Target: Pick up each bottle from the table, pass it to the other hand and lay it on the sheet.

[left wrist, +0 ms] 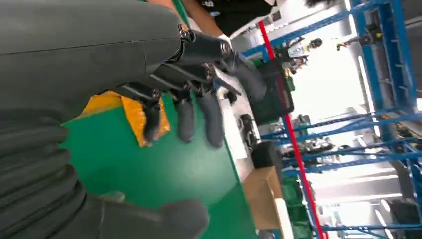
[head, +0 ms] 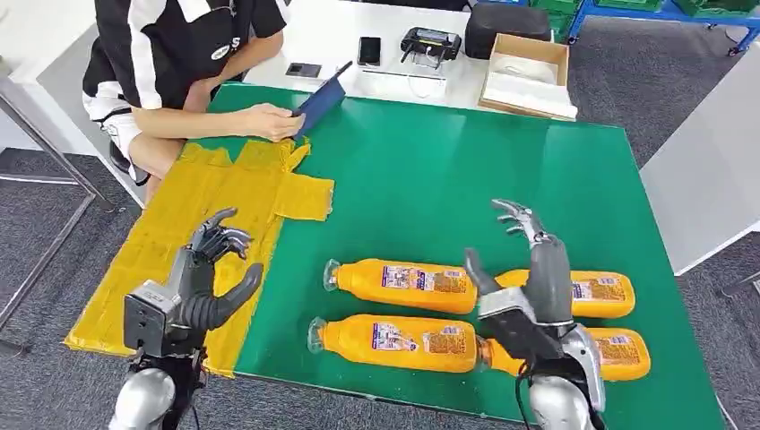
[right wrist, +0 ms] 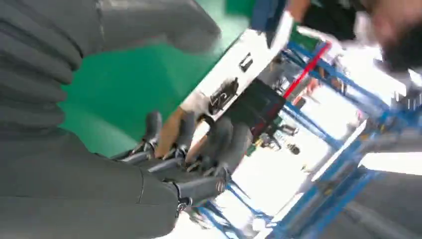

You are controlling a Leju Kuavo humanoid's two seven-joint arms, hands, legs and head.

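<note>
While bottles [head: 403, 285] lie on table [head: 430, 170], left hand [head: 208, 278] and right hand [head: 529, 260] hover, fingers apart, holding nothing.

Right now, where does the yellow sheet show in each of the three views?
Head view: yellow sheet on the table's left part, under the left hand.
Left wrist view: a yellow patch behind the fingers.
Right wrist view: not in it.
Shared landmark: the green table, also at and.

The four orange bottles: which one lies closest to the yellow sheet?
The back-left bottle, cap pointing toward the yellow sheet; its cap end lies just in front of the sheet's side flap.
</note>
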